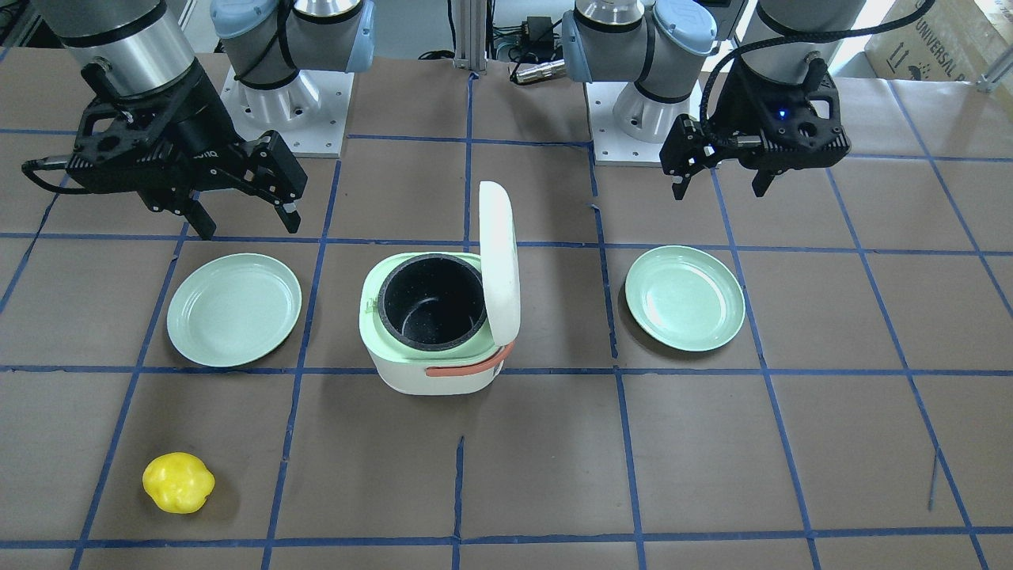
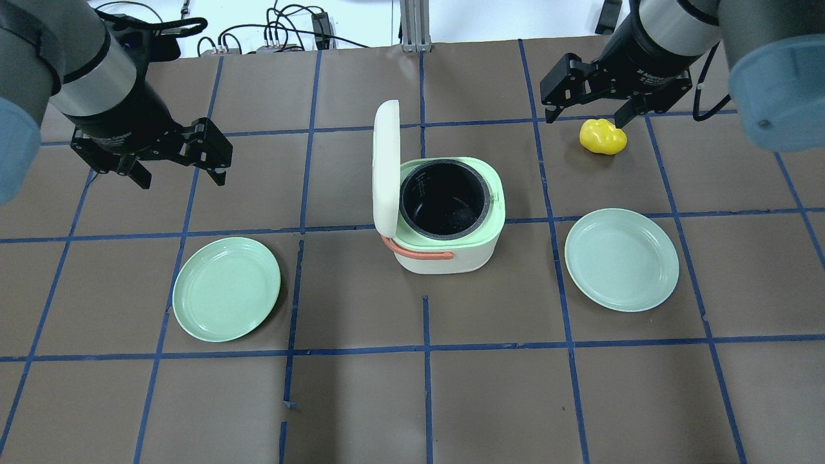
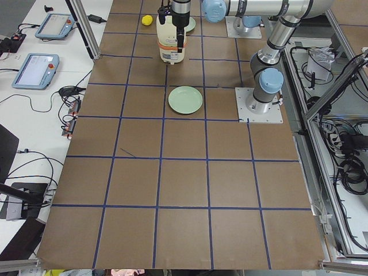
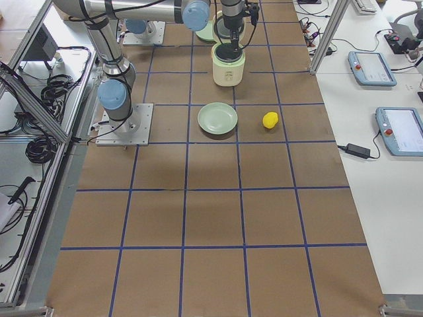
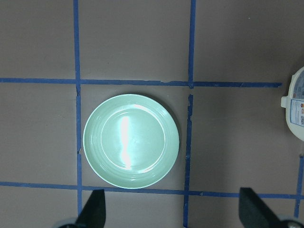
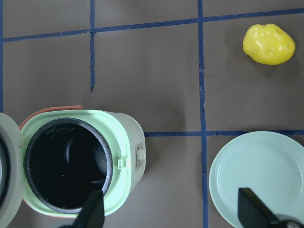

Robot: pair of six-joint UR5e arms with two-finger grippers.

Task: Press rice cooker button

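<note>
The rice cooker (image 2: pixel 474 248) stands mid-table, white with a pale green rim, a black inner pot (image 2: pixel 445 200) and an orange-pink handle. Its lid (image 2: pixel 385 167) stands open and upright on the robot's left side. It also shows in the front view (image 1: pixel 431 372) and the right wrist view (image 6: pixel 128 137), where a small latch tab (image 6: pixel 124 163) sits on the rim. My left gripper (image 2: pixel 179 174) hangs open and empty, well left of the cooker. My right gripper (image 2: pixel 585 117) hangs open and empty, right of it and high up.
A pale green plate (image 2: pixel 227 288) lies left of the cooker and another (image 2: pixel 622 259) lies right of it. A yellow lumpy object (image 2: pixel 602 136) lies far right. Blue tape lines grid the brown table.
</note>
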